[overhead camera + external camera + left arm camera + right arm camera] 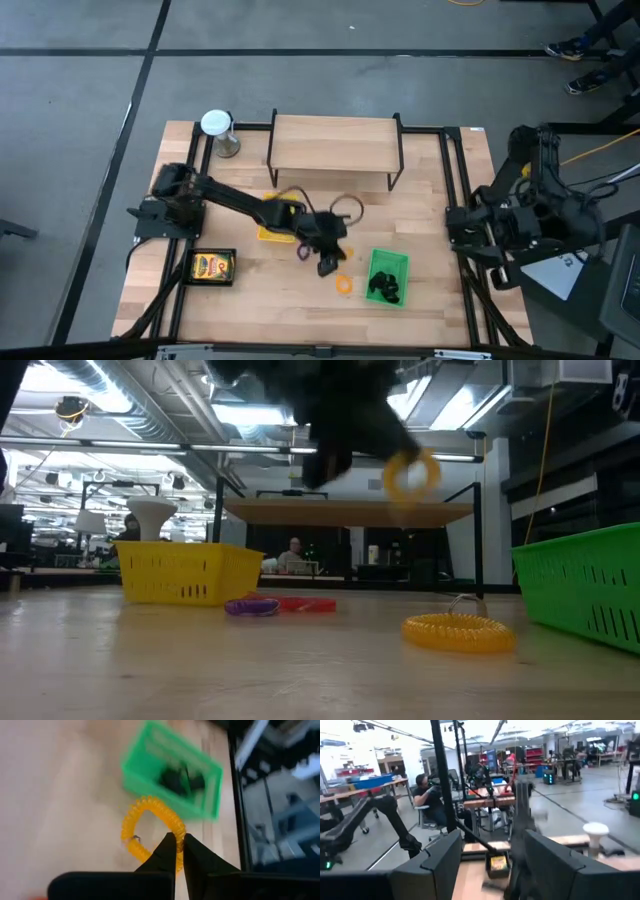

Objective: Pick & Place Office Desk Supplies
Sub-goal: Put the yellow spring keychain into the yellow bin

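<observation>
Orange ring [458, 630] loose on table [440, 310]; second ring [150, 827] held in left pincer [176, 851]; clips [384, 287] binned; right pincer [492, 855] idle, part open.

Looked straight down from high overhead, taking in the whole tabletop [300, 300] and both arms. Sat at tabletop height near the front edge, facing level toward the back edge and the room beyond. Rode close on the left wrist, aimed down past the left hand [176, 851] at the green tray [172, 777], shared with the overhead and low views. Rode on the right wrist, facing across the tabletop from its right edge.
</observation>
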{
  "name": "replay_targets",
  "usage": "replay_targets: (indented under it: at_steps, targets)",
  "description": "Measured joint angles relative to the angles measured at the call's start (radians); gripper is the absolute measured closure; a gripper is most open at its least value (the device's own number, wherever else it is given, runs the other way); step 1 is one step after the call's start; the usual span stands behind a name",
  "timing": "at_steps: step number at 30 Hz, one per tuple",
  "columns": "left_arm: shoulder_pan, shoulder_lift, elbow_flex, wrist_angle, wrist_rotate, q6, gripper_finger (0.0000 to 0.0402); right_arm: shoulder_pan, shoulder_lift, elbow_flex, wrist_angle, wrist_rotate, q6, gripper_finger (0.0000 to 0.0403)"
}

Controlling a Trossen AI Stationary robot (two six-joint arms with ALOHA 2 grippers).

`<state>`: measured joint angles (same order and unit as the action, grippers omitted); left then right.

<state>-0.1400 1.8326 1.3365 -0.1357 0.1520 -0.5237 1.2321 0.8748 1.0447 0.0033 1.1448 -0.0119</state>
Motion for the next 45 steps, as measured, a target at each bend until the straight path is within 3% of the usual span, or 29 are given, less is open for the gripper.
replay_targets:
  at_steps: [3,5,7,10,11,14,17,21,26,28,30,32,36,40,45]
  targets:
    - [0.034,-0.058,0.001,-0.016,-0.015,0.023,0.0395,0.017,-0.080,-0.163,0.088,0.026,0.071,0.0184]
    - [0.051,-0.086,0.000,-0.038,-0.022,0.033,0.0394,0.019,-0.129,-0.299,0.249,-0.014,0.055,0.0184]
    - [0.066,-0.105,0.001,-0.042,-0.024,0.034,0.0394,0.017,-0.168,-0.429,0.509,-0.146,-0.049,0.0184]
    - [0.079,-0.125,0.001,-0.064,-0.022,0.030,0.0396,0.007,-0.188,-0.606,0.934,-0.432,-0.279,0.0184]
    - [0.082,-0.129,0.001,-0.070,-0.023,0.029,0.0396,0.007,-0.188,-0.659,1.026,-0.485,-0.329,0.0184]
    - [0.089,-0.133,0.001,-0.085,-0.023,0.008,0.0395,0.007,-0.188,-0.768,1.181,-0.498,-0.360,0.0184]
    - [0.090,-0.133,0.001,-0.098,-0.025,-0.012,0.0396,0.007,-0.189,-0.826,1.195,-0.502,-0.335,0.0184]
    - [0.089,-0.133,0.001,-0.108,-0.033,-0.049,0.0396,0.019,-0.189,-0.879,1.144,-0.400,-0.287,0.0184]
    - [0.090,-0.133,0.001,-0.101,-0.066,-0.065,0.0396,0.041,-0.184,-0.892,1.072,-0.435,-0.169,0.0184]
    - [0.090,-0.133,0.001,-0.099,-0.072,-0.065,0.0396,0.041,-0.186,-0.916,1.059,-0.634,-0.167,0.0184]
    - [0.093,-0.133,0.001,-0.096,-0.077,-0.065,0.0396,0.038,-0.210,-0.976,1.109,-0.954,-0.176,0.0184]
    - [0.100,-0.133,0.001,-0.092,-0.074,-0.064,0.0396,0.038,-0.221,-1.018,1.218,-1.117,-0.162,0.0184]
    - [0.121,-0.137,0.001,-0.088,-0.074,-0.060,0.0398,0.034,-0.234,-1.031,1.169,-1.044,-0.053,0.0184]
    - [0.146,-0.156,0.001,-0.087,-0.072,-0.042,0.0397,0.027,-0.246,-1.031,1.164,-1.030,-0.044,0.0184]
    - [0.186,-0.209,0.001,-0.096,-0.073,-0.014,0.0398,0.021,-0.356,-1.031,1.141,-1.021,-0.032,0.0184]
